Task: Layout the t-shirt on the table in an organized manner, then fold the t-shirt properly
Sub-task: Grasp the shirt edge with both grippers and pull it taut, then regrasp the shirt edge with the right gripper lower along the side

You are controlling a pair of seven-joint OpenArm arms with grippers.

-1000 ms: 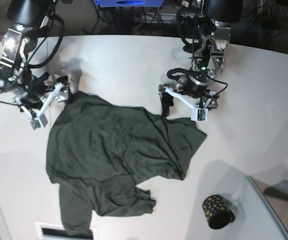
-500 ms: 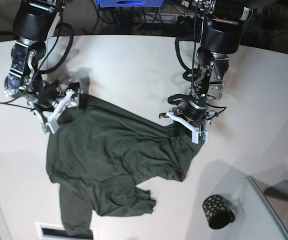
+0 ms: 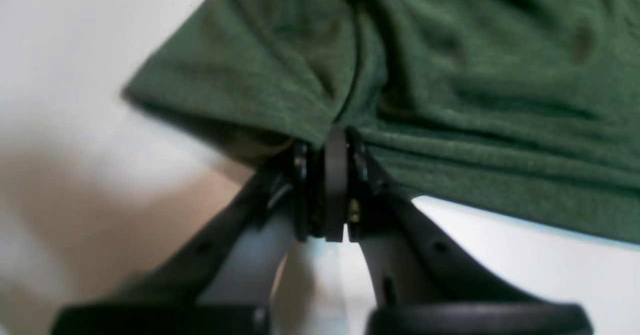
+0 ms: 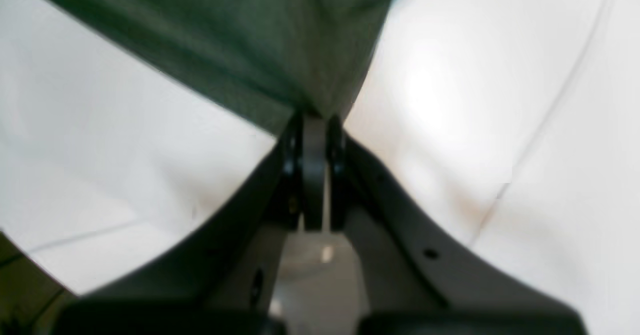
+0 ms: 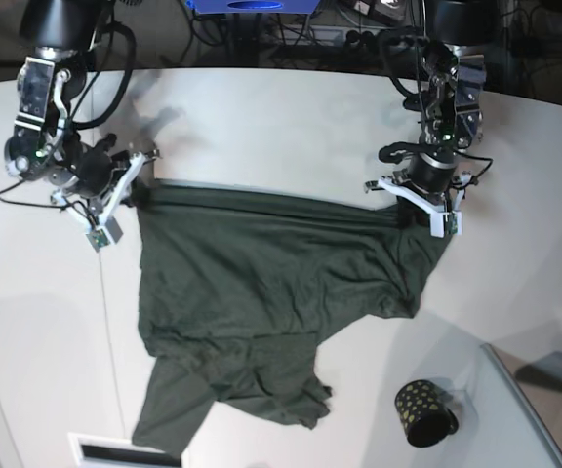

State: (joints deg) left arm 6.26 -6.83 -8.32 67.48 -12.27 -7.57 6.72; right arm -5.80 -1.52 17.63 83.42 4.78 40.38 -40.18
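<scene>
1. The t-shirt [image 5: 261, 292] is being held by its top edge between both grippers, and the rest is lying on the table [image 5: 261, 127].
2. The left gripper [image 3: 330, 140] is being kept pinched shut on one corner of the cloth, and the right gripper [image 4: 312, 120] on the other.
3. The cloth looks soft, thin and light, so it is likely to sag and crease; the corners are judged good places for holding.
4. A small black cup [image 5: 423, 411] is standing below the left gripper, near the lower folds, and could be bumped.
</scene>
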